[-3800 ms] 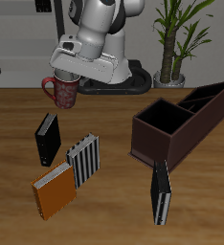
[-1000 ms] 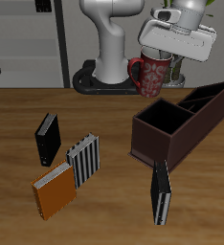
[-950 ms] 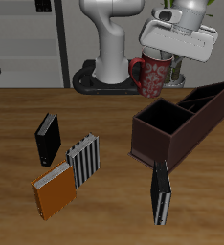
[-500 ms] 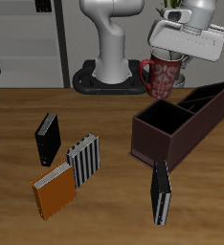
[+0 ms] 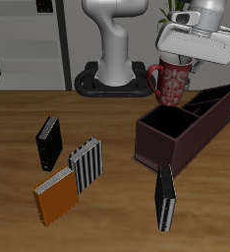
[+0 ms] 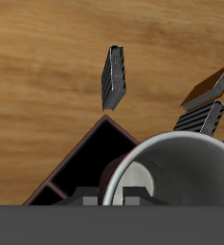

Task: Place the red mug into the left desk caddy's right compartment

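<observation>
While the gripper (image 5: 183, 61) clamped the red mug (image 5: 171, 83) by its rim, the mug hung in the air above the back edge of the right compartment of the left desk caddy (image 5: 186, 126), clear of its walls. It was dark red with a pale floral pattern, white inside (image 6: 176, 177), its loop handle turned away from the caddy. The right compartment (image 5: 166, 122) lay open, nearer the front. On the worktop (image 5: 107, 221), a dark book (image 5: 164, 198) leaned just before the caddy; three more books (image 5: 85, 164) stood well apart.
</observation>
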